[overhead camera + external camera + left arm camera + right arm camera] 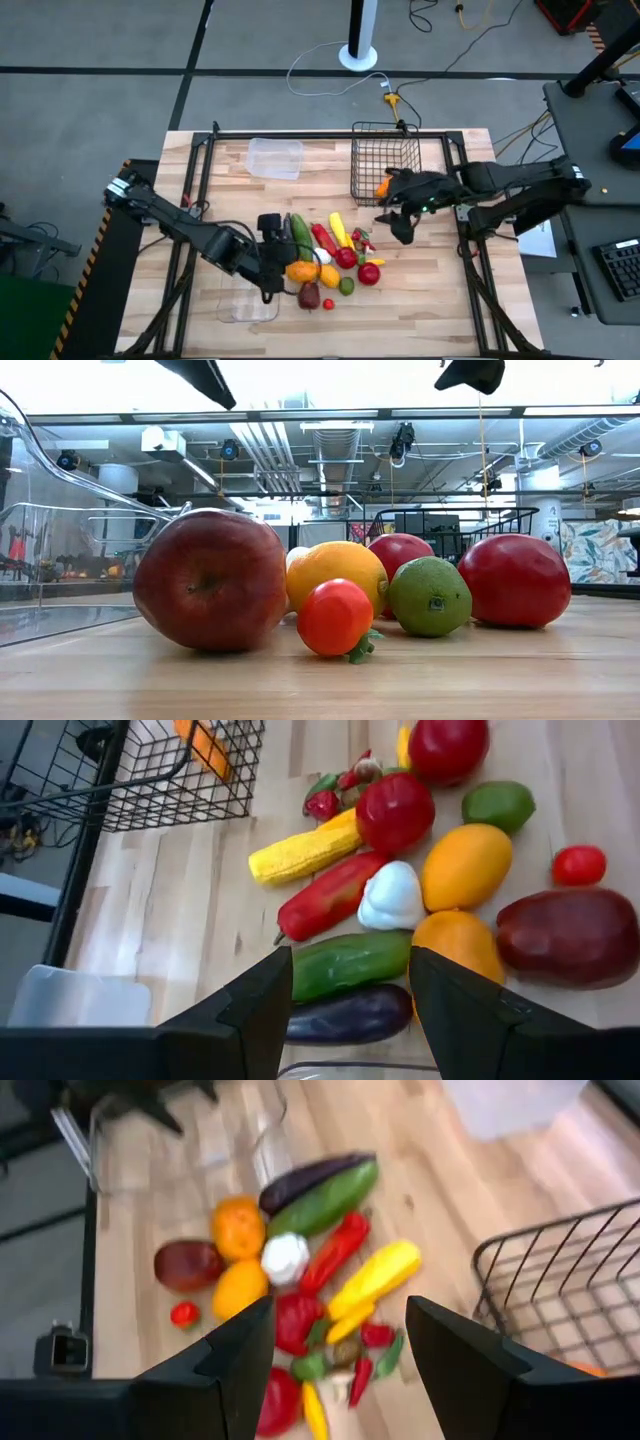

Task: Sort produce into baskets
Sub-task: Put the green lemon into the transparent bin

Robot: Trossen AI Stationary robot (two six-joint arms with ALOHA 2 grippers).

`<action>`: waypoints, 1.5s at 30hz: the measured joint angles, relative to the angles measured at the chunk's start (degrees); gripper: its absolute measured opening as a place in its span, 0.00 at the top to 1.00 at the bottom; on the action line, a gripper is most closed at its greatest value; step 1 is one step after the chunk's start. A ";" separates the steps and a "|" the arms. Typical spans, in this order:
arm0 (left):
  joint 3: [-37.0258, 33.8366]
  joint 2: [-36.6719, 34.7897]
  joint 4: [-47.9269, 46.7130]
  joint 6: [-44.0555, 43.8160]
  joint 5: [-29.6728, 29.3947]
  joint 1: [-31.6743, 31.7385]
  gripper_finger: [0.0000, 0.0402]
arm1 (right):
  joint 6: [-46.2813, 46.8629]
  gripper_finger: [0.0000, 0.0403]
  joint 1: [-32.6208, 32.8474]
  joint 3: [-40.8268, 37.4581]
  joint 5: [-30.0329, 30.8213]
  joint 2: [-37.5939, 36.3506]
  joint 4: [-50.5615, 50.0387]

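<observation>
Left gripper [272, 232], jaws apart and empty, hangs over the eggplant [350, 1013] and cucumber [345, 962]; right gripper [400, 225], likewise open, hovers near the wire basket [385, 160]

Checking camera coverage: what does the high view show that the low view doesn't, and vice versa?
Only the high view: right gripper, open and empty, beside the black wire-mesh basket holding an orange item; also the green cucumber and small clear plastic tub.

Only the low view: the room's ceiling lights and pipes beyond the table.

Both: the dark red apple, small red tomato, green lime, and the wire basket.
</observation>
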 joint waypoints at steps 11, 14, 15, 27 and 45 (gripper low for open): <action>-22.60 -18.32 30.53 1.02 1.21 0.37 0.61 | 6.36 0.46 3.69 7.25 -0.53 10.35 -10.03; -26.20 -21.26 35.73 1.23 -1.85 0.37 0.61 | 2.86 0.46 4.80 7.17 -2.39 12.41 -10.79; -27.07 -22.11 36.79 1.21 -3.27 0.37 0.61 | 1.04 0.46 5.32 7.02 -2.85 12.87 -11.24; -30.20 -23.88 39.66 -0.74 -13.00 0.39 0.61 | -12.38 0.46 15.02 5.73 1.81 19.70 -7.79; -30.19 -19.31 44.69 -7.43 -13.65 0.37 0.61 | -15.61 0.46 18.92 4.16 3.05 30.29 8.22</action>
